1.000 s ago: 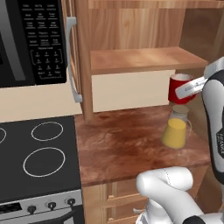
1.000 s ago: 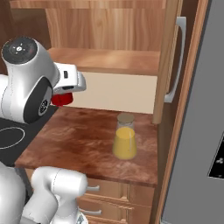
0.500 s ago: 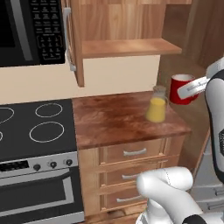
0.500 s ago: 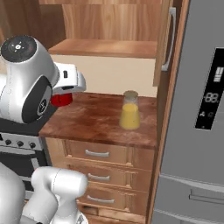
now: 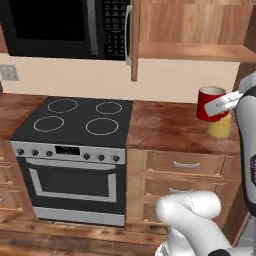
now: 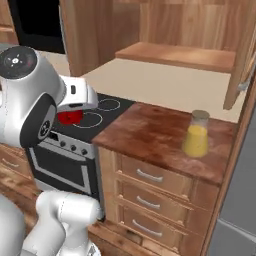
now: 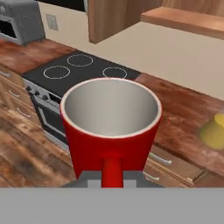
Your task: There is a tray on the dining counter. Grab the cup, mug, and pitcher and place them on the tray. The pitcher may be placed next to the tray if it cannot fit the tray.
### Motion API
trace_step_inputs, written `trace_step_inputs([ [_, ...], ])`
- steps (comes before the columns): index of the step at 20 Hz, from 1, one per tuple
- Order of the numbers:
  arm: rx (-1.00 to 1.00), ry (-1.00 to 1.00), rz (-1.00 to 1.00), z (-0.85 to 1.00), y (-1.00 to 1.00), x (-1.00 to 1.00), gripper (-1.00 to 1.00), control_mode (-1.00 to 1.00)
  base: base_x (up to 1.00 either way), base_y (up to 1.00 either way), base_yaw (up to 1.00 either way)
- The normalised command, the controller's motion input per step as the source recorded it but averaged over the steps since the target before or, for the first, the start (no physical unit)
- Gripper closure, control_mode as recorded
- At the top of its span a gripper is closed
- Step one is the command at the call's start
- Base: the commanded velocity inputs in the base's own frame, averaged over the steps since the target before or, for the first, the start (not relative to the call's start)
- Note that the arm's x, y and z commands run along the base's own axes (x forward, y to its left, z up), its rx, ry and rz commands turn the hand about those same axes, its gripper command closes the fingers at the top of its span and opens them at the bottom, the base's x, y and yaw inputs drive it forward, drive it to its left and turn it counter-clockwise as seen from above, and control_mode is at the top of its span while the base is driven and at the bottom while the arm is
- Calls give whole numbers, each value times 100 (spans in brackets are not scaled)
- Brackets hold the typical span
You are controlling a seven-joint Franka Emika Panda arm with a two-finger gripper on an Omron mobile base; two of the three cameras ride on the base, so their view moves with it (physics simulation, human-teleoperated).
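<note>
My gripper is shut on the handle of the red mug, holding it upright in the air in front of the stove-side counter. The hand view looks straight into the mug, which is empty, with the gripper on its handle at the bottom. In the right base view the mug hangs under the gripper. The glass pitcher, yellow-orange below, stands on the narrow wood countertop beyond the mug. The tray, the cup and the dining counter are out of view.
A black stovetop with an oven below adjoins the countertop. Above are a microwave and an open wall cabinet. Drawers front the counter. A grey fridge stands at right, a toaster at far left.
The whole picture has shifted: the base has backed away and swung, so stove, oven and drawers have come into view. The mug stays held in the gripper; the pitcher stands where it was.
</note>
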Motion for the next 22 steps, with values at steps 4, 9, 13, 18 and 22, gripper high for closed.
trace_step_inputs([
  [4,0,0,0,0,0,0,100,100,0,11,84],
  [9,0,0,0,0,0,0,100,100,0,8,89],
  [13,0,0,0,0,0,0,100,100,0,11,88],
  [18,0,0,0,0,0,0,100,100,21,11,80],
  [22,0,0,0,0,0,0,100,100,35,18,69],
])
